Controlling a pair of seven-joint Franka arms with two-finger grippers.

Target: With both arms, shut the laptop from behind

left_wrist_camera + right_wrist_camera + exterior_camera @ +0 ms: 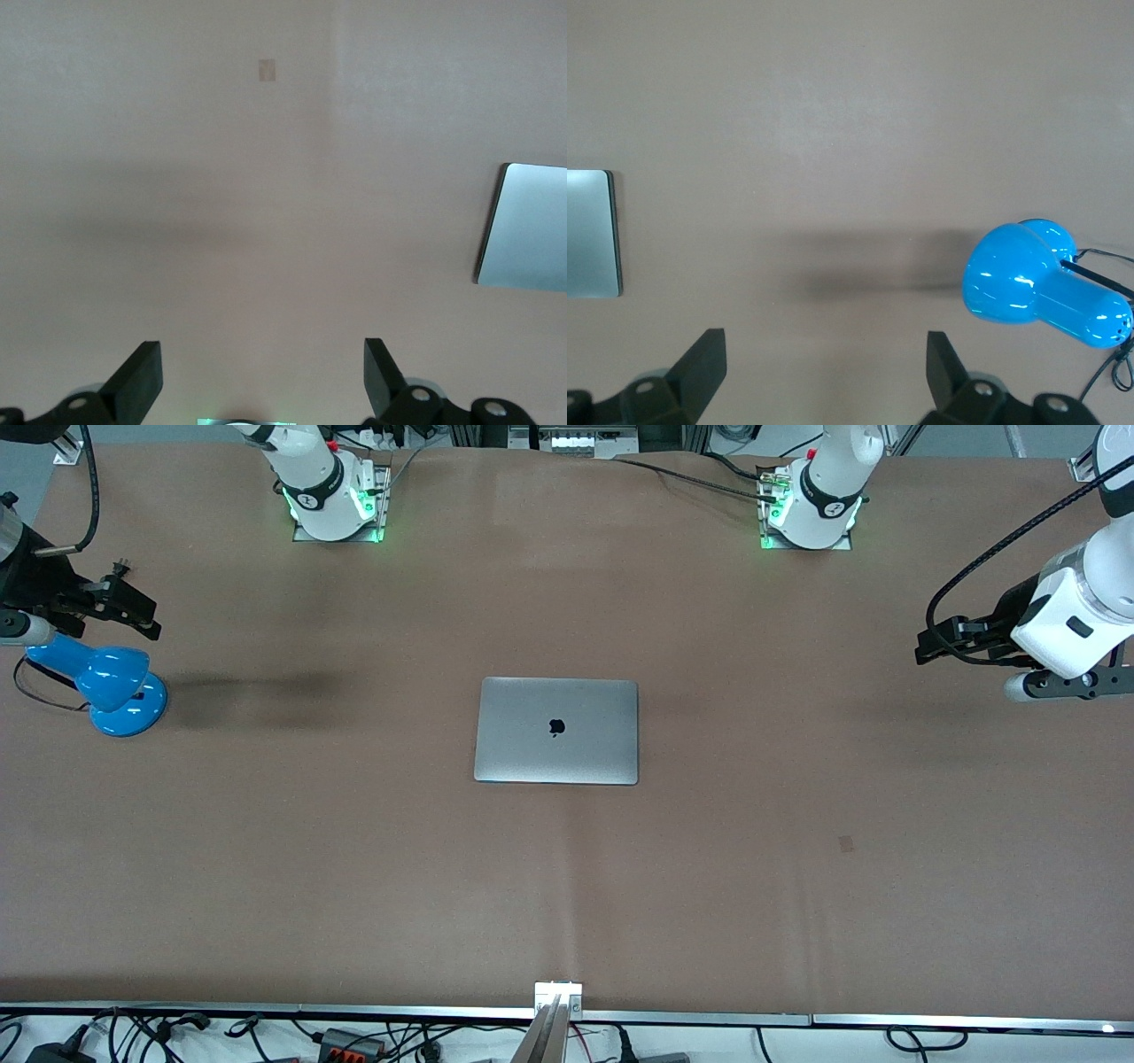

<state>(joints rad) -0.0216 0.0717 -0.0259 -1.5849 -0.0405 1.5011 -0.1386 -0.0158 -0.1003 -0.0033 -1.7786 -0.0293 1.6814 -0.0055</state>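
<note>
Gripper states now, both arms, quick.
Left gripper: open, holding nothing, over bare table at the left arm's end.
Right gripper: open, holding nothing, over the table by the blue lamp.

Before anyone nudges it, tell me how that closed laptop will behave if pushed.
The laptop lies flat, lid down, so it would likely slide, not tip or roll. Its thin metal shell looks stiff, probably dense for its size. The smooth lid may offer fingers little grip.

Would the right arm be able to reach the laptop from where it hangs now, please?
Probably yes: the right gripper hangs open over bare table beside the blue lamp, and nothing lies between it and the closed laptop.
</note>
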